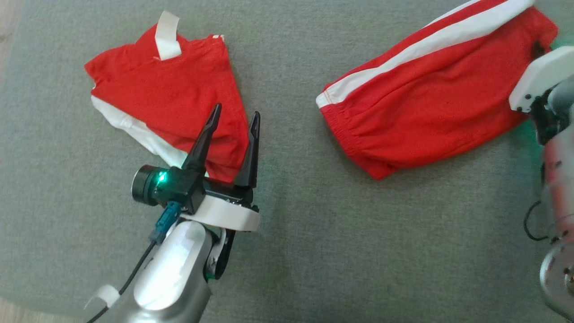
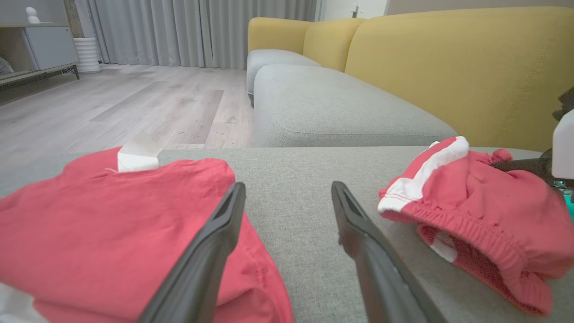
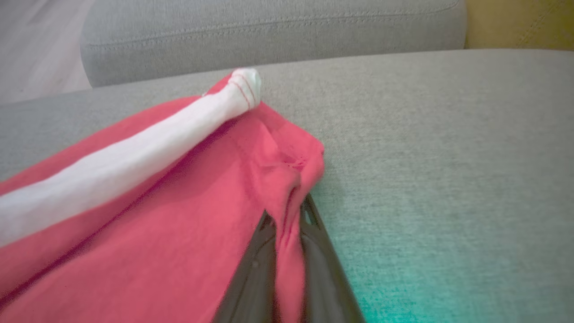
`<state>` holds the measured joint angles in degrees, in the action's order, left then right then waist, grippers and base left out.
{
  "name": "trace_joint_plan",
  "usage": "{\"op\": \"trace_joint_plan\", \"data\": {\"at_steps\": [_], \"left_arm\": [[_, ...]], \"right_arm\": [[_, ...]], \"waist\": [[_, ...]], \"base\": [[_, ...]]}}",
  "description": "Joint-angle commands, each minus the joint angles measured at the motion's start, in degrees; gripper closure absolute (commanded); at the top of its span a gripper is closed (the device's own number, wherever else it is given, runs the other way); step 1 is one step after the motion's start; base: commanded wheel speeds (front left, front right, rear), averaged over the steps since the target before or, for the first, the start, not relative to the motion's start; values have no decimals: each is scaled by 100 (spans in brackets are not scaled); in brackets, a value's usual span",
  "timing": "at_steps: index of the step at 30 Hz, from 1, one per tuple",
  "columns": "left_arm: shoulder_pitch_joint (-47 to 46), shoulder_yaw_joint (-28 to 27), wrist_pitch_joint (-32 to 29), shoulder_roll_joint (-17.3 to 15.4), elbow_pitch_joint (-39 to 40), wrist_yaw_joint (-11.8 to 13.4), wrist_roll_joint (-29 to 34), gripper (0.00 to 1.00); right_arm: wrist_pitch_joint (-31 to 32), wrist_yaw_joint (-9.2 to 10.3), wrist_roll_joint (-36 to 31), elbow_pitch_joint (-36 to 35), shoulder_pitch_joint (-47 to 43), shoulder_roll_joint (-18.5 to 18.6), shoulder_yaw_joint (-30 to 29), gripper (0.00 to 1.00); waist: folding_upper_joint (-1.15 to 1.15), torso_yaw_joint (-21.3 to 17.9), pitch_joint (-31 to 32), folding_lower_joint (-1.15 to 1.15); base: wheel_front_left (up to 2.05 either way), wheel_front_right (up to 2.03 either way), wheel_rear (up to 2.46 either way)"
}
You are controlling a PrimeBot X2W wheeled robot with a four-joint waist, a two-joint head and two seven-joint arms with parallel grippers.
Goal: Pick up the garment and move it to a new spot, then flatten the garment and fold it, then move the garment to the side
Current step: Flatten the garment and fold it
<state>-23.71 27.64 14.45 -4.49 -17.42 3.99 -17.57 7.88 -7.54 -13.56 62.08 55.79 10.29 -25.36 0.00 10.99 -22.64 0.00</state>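
A red garment (image 1: 426,103) with a white side stripe and an elastic waistband lies at the right of the grey cushion (image 1: 291,233). My right gripper (image 3: 287,213) is shut on a fold of its red edge; its white wrist housing (image 1: 540,78) sits at that garment's right end. The same garment (image 2: 484,211) appears bunched in the left wrist view. A second red garment (image 1: 166,103), folded and with a white label, lies at the left. My left gripper (image 1: 235,116) hovers open over its lower right corner, nothing between its fingers (image 2: 224,224).
A yellow sofa backrest (image 2: 448,67) rises beyond the cushion, with more grey seat cushions (image 2: 323,103) beside it. Past the cushion's far edge are a wooden floor (image 2: 134,103), grey curtains (image 2: 179,31) and a low cabinet (image 2: 40,45).
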Motion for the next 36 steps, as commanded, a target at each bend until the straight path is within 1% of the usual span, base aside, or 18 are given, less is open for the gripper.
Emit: {"op": "trace_joint_plan", "data": {"at_steps": [1, 6, 12, 14, 17, 22, 26, 29, 33, 34, 36], "left_arm": [[-89, -223, 55, -35, 143, -22, 65, 0], [50, -312, 55, -13, 113, -83, 106, 0], [179, -380, 55, 9, 79, -149, 171, 0], [219, -396, 55, 16, 62, -170, 186, 0], [285, -423, 55, 21, 44, -198, 210, 0], [423, -460, 55, 11, 26, -229, 259, 0], [505, -482, 55, -17, -18, -238, 286, 0], [550, -516, 55, -33, -43, -228, 288, 0], [616, -536, 55, -38, -79, -219, 272, 0], [616, -536, 55, -38, -79, -219, 272, 0], [648, -540, 55, -37, -89, -214, 263, 0]], "right_arm": [[-126, 5, 93, -116, 86, 79, 105, 100], [-587, 5, 436, -65, -133, 447, 208, 100], [-798, 5, 762, -54, -611, 960, -91, 100], [-823, 5, 778, -39, -787, 1061, -181, 100], [-863, 5, 782, -27, -1003, 1104, -303, 100], [-1073, 5, 808, -79, -1155, 1000, -450, 100], [-1342, 5, 897, -141, -1174, 792, -334, 100], [-1561, 5, 1062, -184, -1158, 617, -73, 100], [-1824, 5, 1493, -299, -1128, 335, 517, 100], [-1824, 5, 1493, -299, -1128, 335, 517, 100], [-1905, 5, 1786, -422, -1143, 167, 885, 100]], "waist": [[0, -53, 60, 0], [0, -229, 274, 0], [0, -406, 529, 0], [0, -431, 606, 0], [0, -446, 693, 0], [0, -447, 813, 0], [0, -439, 948, 0], [0, -447, 1084, 0], [0, -465, 1263, 0], [0, -465, 1263, 0], [0, -471, 1346, 0]], "base": [[0, 0, 0], [0, 0, 0], [0, 0, 0], [0, 0, 0], [0, 0, 0], [0, 0, 0], [0, 0, 0], [0, 0, 0], [0, 0, 0], [0, 0, 0], [0, 0, 0]]}}
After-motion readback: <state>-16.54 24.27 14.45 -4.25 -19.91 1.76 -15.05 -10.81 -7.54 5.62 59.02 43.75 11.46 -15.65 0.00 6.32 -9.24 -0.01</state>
